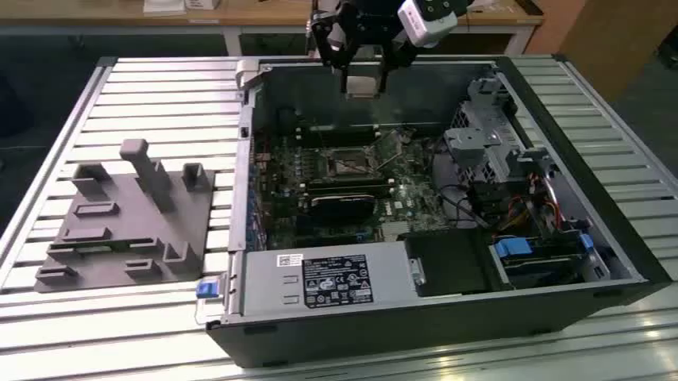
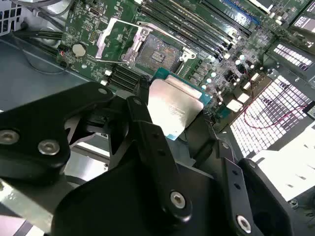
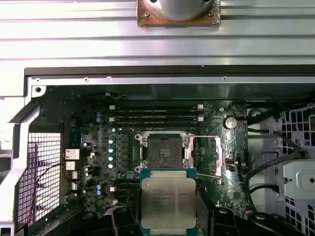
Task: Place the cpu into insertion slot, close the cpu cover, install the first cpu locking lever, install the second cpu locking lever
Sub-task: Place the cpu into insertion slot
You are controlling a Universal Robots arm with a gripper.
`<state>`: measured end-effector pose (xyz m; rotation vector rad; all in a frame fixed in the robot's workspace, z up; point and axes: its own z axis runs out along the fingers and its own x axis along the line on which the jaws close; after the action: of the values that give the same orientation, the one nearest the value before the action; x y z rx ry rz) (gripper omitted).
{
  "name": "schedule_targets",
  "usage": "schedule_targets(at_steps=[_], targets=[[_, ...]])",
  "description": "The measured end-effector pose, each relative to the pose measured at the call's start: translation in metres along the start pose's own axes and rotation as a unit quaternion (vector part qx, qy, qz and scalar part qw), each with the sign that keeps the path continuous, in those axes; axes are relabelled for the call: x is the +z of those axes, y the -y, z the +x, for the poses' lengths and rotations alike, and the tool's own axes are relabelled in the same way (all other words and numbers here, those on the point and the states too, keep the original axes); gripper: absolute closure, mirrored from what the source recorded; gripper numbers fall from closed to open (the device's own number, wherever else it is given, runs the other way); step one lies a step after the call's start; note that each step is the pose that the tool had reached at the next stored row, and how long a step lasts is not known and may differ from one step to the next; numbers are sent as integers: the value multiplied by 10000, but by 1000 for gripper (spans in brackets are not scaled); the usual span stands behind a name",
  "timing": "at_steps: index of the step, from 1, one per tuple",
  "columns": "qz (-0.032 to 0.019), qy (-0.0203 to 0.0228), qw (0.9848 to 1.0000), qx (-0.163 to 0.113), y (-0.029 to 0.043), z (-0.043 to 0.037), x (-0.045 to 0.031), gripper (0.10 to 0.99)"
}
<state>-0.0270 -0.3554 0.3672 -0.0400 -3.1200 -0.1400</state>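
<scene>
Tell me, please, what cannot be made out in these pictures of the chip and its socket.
- The chip, underside: it faces away from both wrist views, so its contacts are hidden.
- The chip's gripped edges: covered by the black fingers of the gripper in the second wrist view.
- The socket, pins: too small in the exterior view.
- Part of the circuit board: hidden by the grey labelled box in the exterior view.

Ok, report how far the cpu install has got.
Nothing is seated yet. In hand: the gripper is shut on the flat square silver-topped cpu, above the open computer case. The small square dark insertion slot lies empty, and the silvery metal frame cpu cover stands swung open beside it. Left: seating the cpu, closing the cover, both locking steps.
</scene>
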Motion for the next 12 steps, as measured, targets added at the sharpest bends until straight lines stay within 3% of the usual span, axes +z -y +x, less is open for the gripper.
schedule_targets(at_steps=[12], targets=[[0,0,10000,0,0,0,0,545]])
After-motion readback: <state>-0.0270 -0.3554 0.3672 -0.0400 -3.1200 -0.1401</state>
